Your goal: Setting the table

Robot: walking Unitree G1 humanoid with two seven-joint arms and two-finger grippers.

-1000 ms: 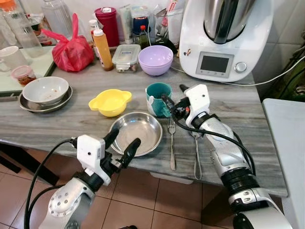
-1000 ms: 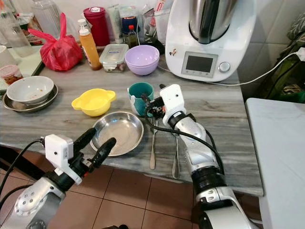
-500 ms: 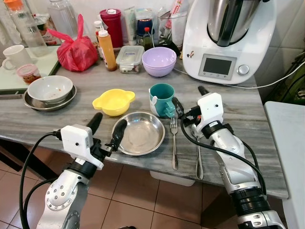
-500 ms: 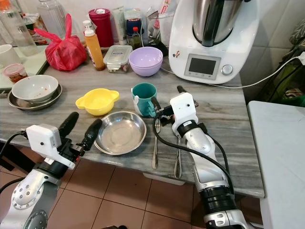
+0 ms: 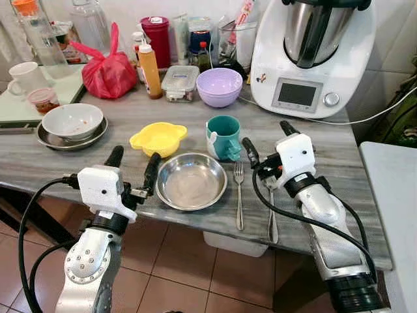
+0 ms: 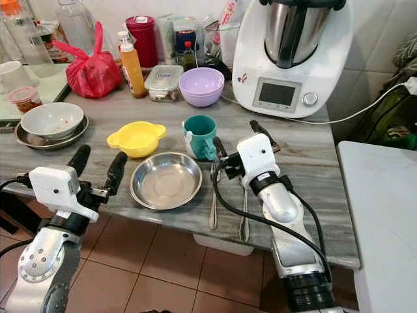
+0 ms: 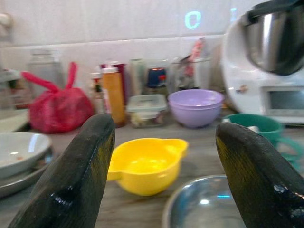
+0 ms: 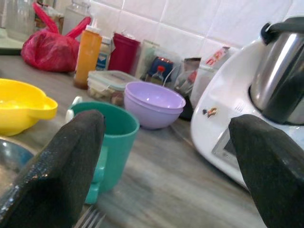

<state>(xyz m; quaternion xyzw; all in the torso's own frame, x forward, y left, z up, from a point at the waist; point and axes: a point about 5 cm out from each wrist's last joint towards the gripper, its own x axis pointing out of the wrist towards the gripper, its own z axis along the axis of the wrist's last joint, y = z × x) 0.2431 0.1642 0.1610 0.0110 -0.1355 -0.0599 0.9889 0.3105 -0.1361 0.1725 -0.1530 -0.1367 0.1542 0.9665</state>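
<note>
Behind teal cup [image 5: 223,135], purple bowl [image 5: 219,87]

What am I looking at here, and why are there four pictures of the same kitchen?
It's a humanoid robot setting a table. Two pictures come from cameras in its head, looking down; two come from its wrists, looking along each gripper's black fingers. The left gripper and right gripper are both open, holding nothing. On the grey counter lie a steel plate, fork and spoon, with a teal mug and yellow bowl behind.
</note>
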